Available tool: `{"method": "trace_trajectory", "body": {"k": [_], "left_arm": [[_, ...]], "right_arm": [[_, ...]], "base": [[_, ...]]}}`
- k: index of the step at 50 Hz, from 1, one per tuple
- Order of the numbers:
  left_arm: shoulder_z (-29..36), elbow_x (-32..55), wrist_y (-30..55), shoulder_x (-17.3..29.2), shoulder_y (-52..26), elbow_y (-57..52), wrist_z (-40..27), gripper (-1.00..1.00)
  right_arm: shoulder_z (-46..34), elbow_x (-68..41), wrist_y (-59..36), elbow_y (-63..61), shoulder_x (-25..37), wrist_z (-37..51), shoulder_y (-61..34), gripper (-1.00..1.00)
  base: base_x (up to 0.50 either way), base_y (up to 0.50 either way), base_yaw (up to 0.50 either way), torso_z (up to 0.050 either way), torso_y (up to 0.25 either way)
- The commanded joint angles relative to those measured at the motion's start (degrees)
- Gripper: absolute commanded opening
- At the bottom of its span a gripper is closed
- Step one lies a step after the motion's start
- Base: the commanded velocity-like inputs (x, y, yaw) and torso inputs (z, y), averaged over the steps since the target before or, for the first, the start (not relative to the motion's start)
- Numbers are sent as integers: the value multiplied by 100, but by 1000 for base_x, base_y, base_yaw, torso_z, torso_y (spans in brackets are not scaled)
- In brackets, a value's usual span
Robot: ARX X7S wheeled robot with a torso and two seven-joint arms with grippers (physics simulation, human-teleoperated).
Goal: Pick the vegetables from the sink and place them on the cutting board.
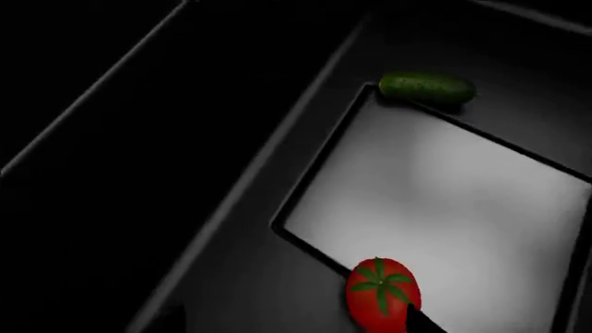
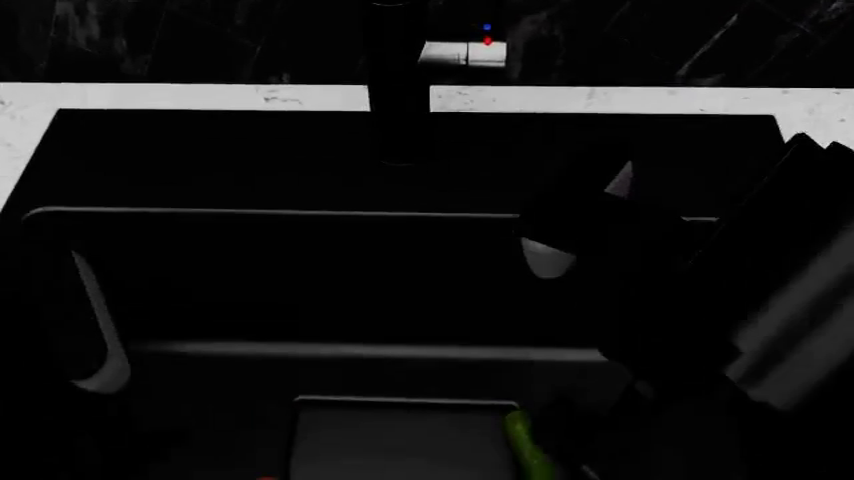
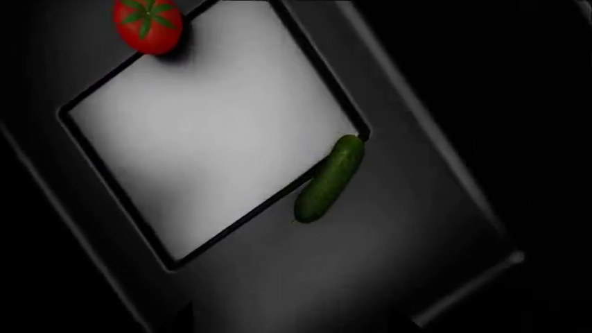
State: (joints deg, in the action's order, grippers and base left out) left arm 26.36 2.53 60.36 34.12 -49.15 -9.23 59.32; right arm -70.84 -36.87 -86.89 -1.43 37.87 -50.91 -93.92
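Nearest in the head view, the cucumber (image 2: pixel 529 446) is lying at about 5 o'clock on the floor of the sink (image 2: pixel 320 350), along the right edge of the paler recessed panel (image 2: pixel 400 440) in the basin floor. It is probably resting there because the panel's rim is stopping it from rolling. The tomato (image 1: pixel 382 294) is sitting across that panel, on its opposite edge, calyx up, well apart from the cucumber; the head view barely catches it at 7 o'clock.

A dark arm (image 2: pixel 747 300) is reaching in from 3 o'clock. Both wrist cameras are looking down into the basin, which suggests the arms are lining up for picks. Neither claw is showing its fingers clearly, so I cannot tell how they stand.

Farther off, the white marble bench (image 2: pixel 601 98) is running across 12 o'clock. The cutting board is not in view.
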Motion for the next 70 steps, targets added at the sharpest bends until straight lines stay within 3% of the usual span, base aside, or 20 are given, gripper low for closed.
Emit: {"method": "trace_trajectory", "body": {"k": [1, 8, 12, 19, 31, 44, 51, 70], "left_arm": [[491, 12, 657, 303, 61, -975, 371, 100], [1042, 38, 782, 333, -164, -1287, 693, 100], [1512, -55, 1019, 102, -522, -660, 797, 100], [1988, -178, 277, -384, -818, 698, 824, 100], [2400, -432, -288, -1111, -1200, 2427, 579, 100], [2511, -301, -372, -1344, -1177, 2334, 707, 100], [2641, -364, -654, -1592, -1135, 2900, 567, 100], [3125, -477, -739, -1689, -867, 3256, 572, 100]], "right_arm": [[-550, -1885, -285, -366, 285, 928, -708, 100], [-802, -2144, -102, -294, 265, 1064, -817, 100], [-923, -2124, 6, -242, 234, 1021, -802, 100], [-1110, -1930, 414, 14, 134, 888, -729, 100], [-1358, -1737, 872, 194, 149, 668, -538, 100], [-1274, -1864, 845, 105, 213, 793, -488, 100], [-1268, -1858, 943, 153, 176, 797, -443, 100], [-1339, -1776, 1242, 308, 142, 740, -292, 100]], "base": [[29, 0, 0, 0, 0], [29, 0, 2, 0, 0], [29, 0, 3, 0, 0], [30, 0, 3, 0, 0], [30, 0, 1, 0, 0], [31, 0, 2, 0, 0], [31, 0, 3, 0, 0], [32, 0, 4, 0, 0]]}}
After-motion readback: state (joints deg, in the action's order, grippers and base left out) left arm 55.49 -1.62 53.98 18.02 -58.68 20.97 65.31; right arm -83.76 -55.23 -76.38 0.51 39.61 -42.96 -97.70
